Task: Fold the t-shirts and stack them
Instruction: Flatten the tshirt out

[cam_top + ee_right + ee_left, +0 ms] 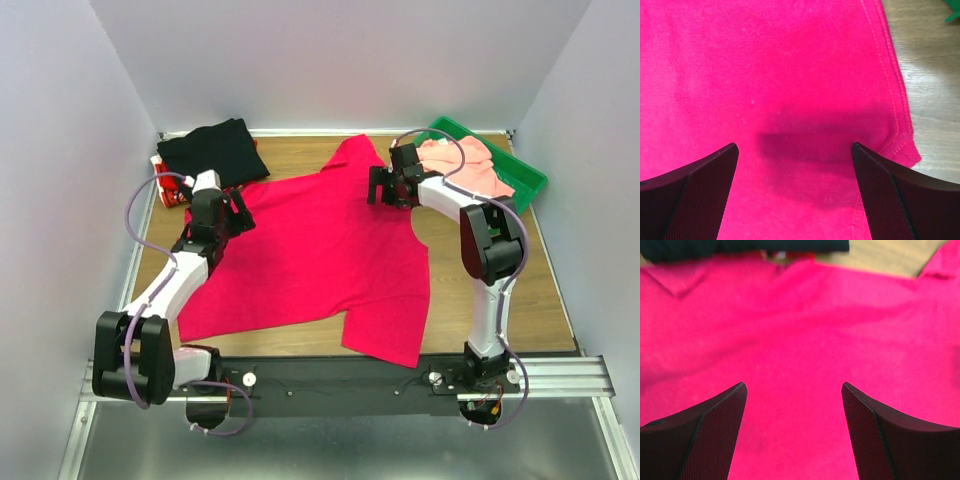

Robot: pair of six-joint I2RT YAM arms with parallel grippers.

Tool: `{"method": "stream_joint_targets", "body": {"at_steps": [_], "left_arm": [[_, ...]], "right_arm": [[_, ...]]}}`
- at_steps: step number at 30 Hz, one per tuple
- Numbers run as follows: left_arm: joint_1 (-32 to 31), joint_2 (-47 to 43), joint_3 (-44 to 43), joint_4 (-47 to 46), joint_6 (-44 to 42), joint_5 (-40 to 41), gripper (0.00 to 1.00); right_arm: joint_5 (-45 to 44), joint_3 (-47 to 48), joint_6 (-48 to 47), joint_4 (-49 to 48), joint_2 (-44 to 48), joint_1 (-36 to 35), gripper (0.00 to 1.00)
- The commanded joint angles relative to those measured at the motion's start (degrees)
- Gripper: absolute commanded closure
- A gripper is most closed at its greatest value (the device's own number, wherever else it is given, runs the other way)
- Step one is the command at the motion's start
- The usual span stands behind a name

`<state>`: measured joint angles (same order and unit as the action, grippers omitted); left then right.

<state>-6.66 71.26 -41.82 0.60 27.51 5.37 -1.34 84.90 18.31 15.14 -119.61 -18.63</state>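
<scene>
The crimson-magenta t-shirt (pixel 320 255) lies spread flat on the wooden table. The black t-shirt (pixel 212 150) lies folded at the back left. The salmon-pink t-shirt (pixel 465 165) sits in the green tray. My left gripper (pixel 238 212) is open and empty over the magenta shirt's left edge; the cloth (pixel 795 340) fills its view. My right gripper (pixel 385 188) is open and empty over the shirt's upper right part, near a hemmed edge (pixel 897 115), and casts a shadow on the cloth.
The green plastic tray (pixel 520 165) stands at the back right. A small red and white object (pixel 168 190) lies at the left edge beside the black shirt. Bare wood (pixel 500 300) shows right of the magenta shirt. White walls enclose the table.
</scene>
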Motion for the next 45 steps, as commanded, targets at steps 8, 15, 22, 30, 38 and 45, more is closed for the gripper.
{"method": "stream_joint_targets", "body": {"at_steps": [8,15,22,30,38,45], "left_arm": [[-3.5,3.5,4.7,2.4,4.5,4.0,0.16],[-3.5,10.9,2.1,2.3,2.2,-0.9,0.16],[-3.8,16.9,-0.7,3.2,0.8,-0.8,0.16],[-4.0,22.2,-5.1,3.3,-1.6,-2.9,0.16],[-7.2,27.4,-11.4,4.8,-2.1,-4.1,0.19],[-11.0,31.9,-17.0,5.1,-0.6,-3.2,0.19]], "right_arm": [[3.9,-4.6,0.6,3.5,10.2,-0.1,0.0],[4.9,-12.2,3.1,3.4,14.1,-0.1,0.0],[2.5,-12.5,3.2,3.4,9.8,0.0,0.0],[0.2,-10.9,3.8,3.7,5.2,2.2,0.0],[0.1,-8.6,3.1,4.2,3.1,7.2,0.0],[0.7,-4.4,1.7,5.2,0.9,9.8,0.0]]}}
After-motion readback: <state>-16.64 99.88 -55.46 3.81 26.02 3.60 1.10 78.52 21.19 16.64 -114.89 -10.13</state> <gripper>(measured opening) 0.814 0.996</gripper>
